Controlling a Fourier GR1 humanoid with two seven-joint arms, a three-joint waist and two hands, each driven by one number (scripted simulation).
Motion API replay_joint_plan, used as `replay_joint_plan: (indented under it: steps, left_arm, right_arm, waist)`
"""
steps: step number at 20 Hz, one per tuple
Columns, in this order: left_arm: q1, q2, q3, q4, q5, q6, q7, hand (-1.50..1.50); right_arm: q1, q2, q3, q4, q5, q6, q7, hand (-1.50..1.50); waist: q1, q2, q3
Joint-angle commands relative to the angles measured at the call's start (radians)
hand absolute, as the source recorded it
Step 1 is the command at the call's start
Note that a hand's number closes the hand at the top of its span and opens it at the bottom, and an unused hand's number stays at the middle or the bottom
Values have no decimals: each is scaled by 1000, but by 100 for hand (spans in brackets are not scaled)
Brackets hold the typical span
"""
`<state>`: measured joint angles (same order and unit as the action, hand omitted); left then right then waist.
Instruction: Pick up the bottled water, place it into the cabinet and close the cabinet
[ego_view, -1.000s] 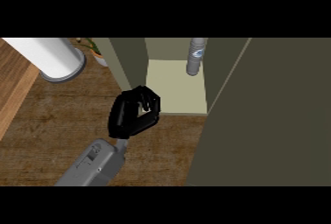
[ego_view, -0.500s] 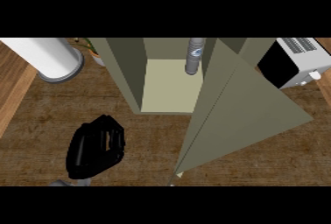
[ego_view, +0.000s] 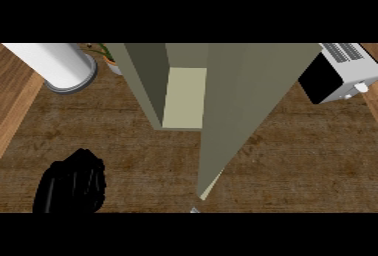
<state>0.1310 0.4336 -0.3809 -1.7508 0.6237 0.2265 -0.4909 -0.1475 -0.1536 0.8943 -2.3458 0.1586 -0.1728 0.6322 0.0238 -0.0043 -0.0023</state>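
The olive cabinet (ego_view: 148, 85) stands at the top centre of the head view. Its door (ego_view: 236, 115) is swung partway across the opening, leaving a narrow strip of the pale inner shelf (ego_view: 184, 97) in sight. The bottled water does not show; the door covers the spot where it stood inside. My left hand (ego_view: 70, 184) is low at the left over the wooden counter, well apart from the cabinet, with relaxed fingers and nothing in it. My right hand is out of view.
A white cylinder (ego_view: 63, 67) lies at the upper left, with a small potted plant (ego_view: 109, 56) behind it. A white appliance with a black front (ego_view: 336, 75) sits at the upper right. Brown wooden counter (ego_view: 295, 165) spreads around the cabinet.
The cabinet door has swung further across the opening and now hides the bottle. My left hand has drawn back from the cabinet toward the lower left.
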Motion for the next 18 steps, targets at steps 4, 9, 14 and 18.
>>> replay_joint_plan:
  steps: [4,9,14,18]
  left_arm:
    - [90,60,70,-31,41,-83,-25,150]
    - [137,113,133,-62,87,-141,-20,150]
    - [166,123,144,-56,94,-181,-34,150]
    - [186,137,163,-81,88,-187,-29,150]
  right_arm:
    - [-287,145,37,168,96,-103,28,150]
    - [-364,143,-18,242,108,-183,50,150]
    - [-420,143,-138,316,13,-268,70,150]
    - [-516,149,-288,527,-174,-262,-37,150]
  waist:
    - [8,2,-2]
    - [23,4,-2]
    - [42,14,-2]
    - [37,17,2]
